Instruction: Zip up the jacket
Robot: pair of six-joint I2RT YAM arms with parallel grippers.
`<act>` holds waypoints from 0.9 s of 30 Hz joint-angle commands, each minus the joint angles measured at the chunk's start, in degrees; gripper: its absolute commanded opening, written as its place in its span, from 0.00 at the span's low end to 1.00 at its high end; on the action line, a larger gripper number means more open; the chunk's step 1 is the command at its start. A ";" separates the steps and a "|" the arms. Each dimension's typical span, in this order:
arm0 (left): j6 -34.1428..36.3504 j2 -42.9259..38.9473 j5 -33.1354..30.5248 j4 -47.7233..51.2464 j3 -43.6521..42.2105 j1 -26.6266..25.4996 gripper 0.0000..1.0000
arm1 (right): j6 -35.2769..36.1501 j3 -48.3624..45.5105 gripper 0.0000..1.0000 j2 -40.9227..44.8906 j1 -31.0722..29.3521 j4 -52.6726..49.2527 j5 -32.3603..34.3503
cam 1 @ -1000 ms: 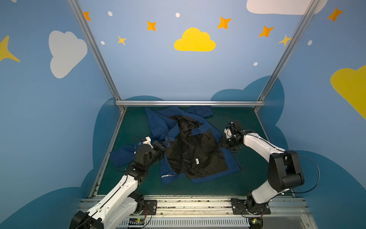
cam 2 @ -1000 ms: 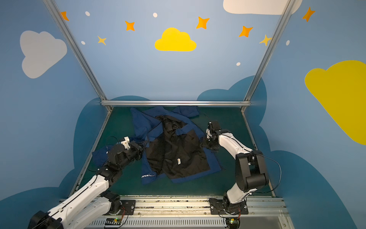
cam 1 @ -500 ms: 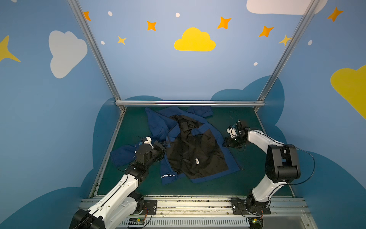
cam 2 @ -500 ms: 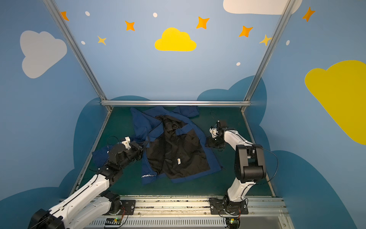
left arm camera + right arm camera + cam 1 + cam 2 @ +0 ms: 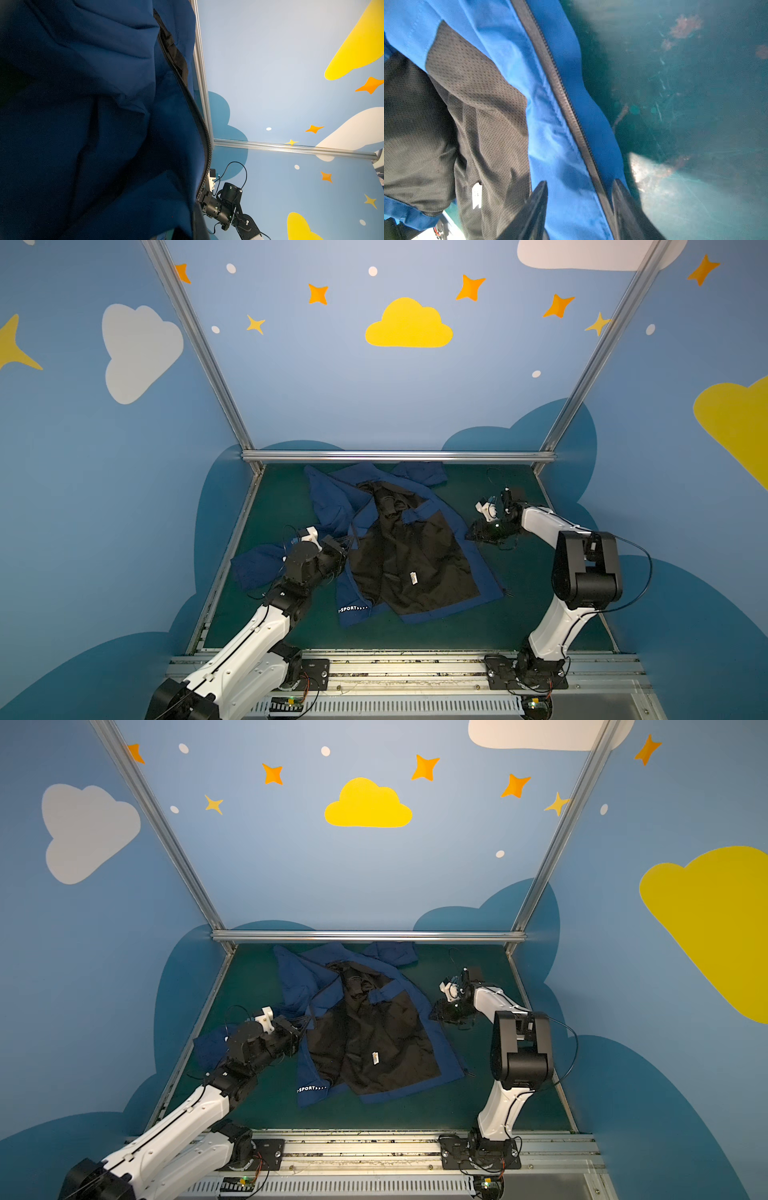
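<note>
Bases of both arms sit on the metal rail [image 5: 395,668] at the near edge of the green mat [image 5: 415,635]. Just beyond, the jacket [image 5: 415,556] [image 5: 374,1036] lies spread open on the mat in both top views, black lining up with navy borders around it, its hem nearest, white SPORT lettering [image 5: 352,608] on a turned-over corner and a small white label [image 5: 413,577] on the lining. Farther in, the left gripper [image 5: 344,549] meets the jacket's front edge on the left of those views, jaws closed tight; the left wrist view hides its fingers behind navy cloth and a lifted run of zipper [image 5: 204,133], so it appears to pinch that edge. Across the lining, the right gripper [image 5: 579,181] is down at the opposite front edge, jaws apart and astride the zipper teeth [image 5: 566,108], one finger [image 5: 535,212] over the blue facing, the other at the cloth's outer border; whether the pads press the fabric cannot be told. Beyond, a sleeve [image 5: 424,472] bunches near the back frame bar [image 5: 395,456], with the painted wall [image 5: 332,398] behind.
</note>
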State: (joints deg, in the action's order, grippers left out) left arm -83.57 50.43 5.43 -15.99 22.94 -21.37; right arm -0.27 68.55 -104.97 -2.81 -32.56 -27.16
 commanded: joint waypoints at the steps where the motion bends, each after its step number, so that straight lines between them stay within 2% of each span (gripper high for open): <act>1: 0.78 -0.95 0.02 0.21 1.48 0.18 0.03 | 0.49 0.97 0.54 -2.37 0.19 0.95 0.03; 4: 0.99 -1.04 0.07 0.57 1.67 0.16 0.03 | 1.31 2.99 0.52 -4.50 0.26 -0.93 -2.08; 6: 1.02 -1.22 0.11 0.66 1.68 0.18 0.03 | 1.60 2.88 0.43 -4.35 0.17 -1.06 -4.59; 8: 1.00 -1.39 -0.07 0.84 1.59 0.18 0.03 | 1.12 2.21 0.29 -3.48 0.00 -0.89 -5.69; 11: 0.99 -1.87 -0.38 1.15 1.49 0.14 0.03 | -0.49 1.79 0.00 -1.34 -0.10 -2.53 -5.54; 14: 1.17 -2.73 -1.27 2.31 1.57 0.33 0.03 | -2.51 1.35 0.00 1.63 -0.76 -5.85 -4.25; 19: 2.26 -5.08 -4.40 7.00 1.32 0.87 0.03 | -7.35 1.44 0.00 9.44 -6.82 -13.36 4.49; 22: 3.24 -6.28 -5.09 9.42 1.48 1.03 0.03 | -14.14 3.04 0.00 13.28 -13.52 -18.49 7.65; 24: 3.77 -7.11 -5.25 11.25 1.54 1.19 0.03 | -20.18 3.69 0.00 14.82 -21.04 -20.26 10.77; 25: 4.04 -7.58 -5.40 12.16 1.37 1.23 0.03 | -22.56 3.97 0.00 14.89 -24.68 -20.20 11.08; 27: 4.94 -8.92 -5.60 13.85 0.94 1.56 0.03 | -28.80 4.41 0.00 13.99 -32.77 -16.06 7.18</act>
State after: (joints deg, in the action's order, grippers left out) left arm -81.10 43.11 1.26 -5.93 22.94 -20.34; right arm -18.59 72.16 -90.61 -28.23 -46.92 -19.27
